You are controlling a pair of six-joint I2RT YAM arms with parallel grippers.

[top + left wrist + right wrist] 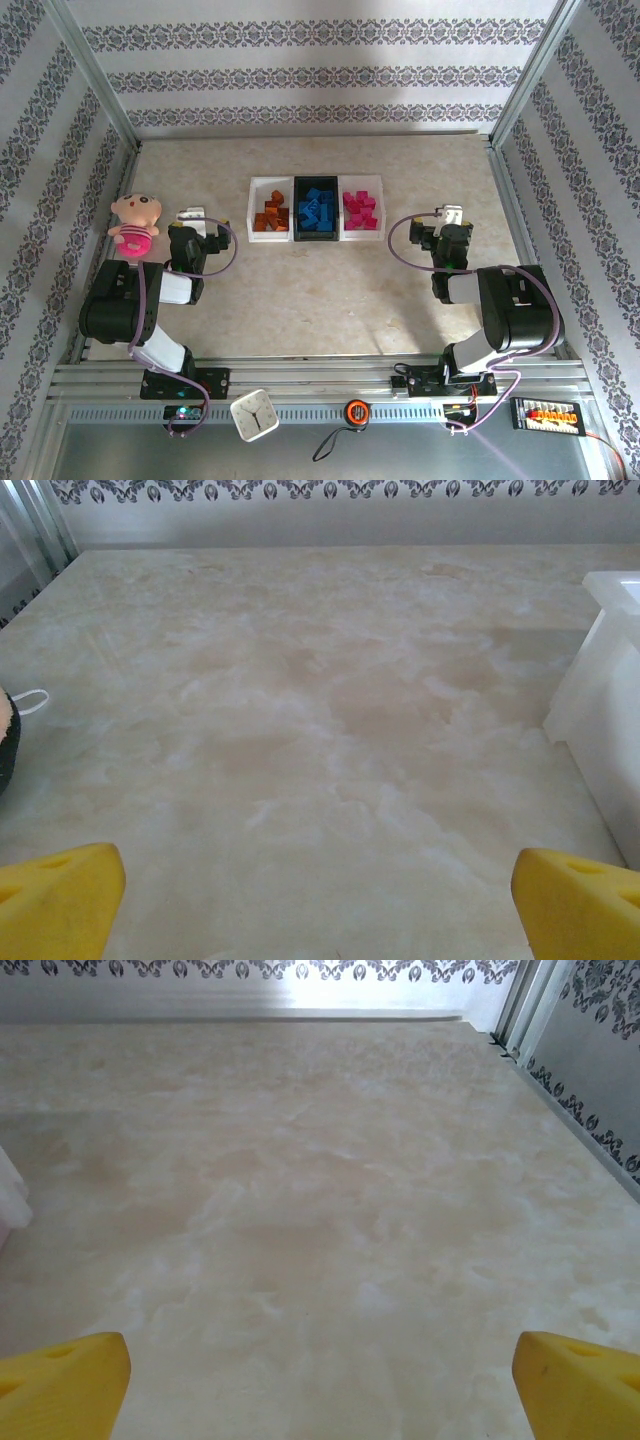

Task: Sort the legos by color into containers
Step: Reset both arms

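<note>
Three containers (254, 208) in a joined row hold every one of the legos (318, 210) we can see: orange-brown on the left, blue in the middle, pink on the right. We judge the sorting finished. Our left gripper (192, 217) and right gripper (452, 216) sit either side of the row, fingers spread wide and empty. The next move calls only for a check for strays.

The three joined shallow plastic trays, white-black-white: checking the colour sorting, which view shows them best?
Top external: trays from above, with orange-brown bricks, blue bricks, pink bricks separated. Left wrist shows one white tray wall; right wrist a white sliver, probably a corner.
</note>
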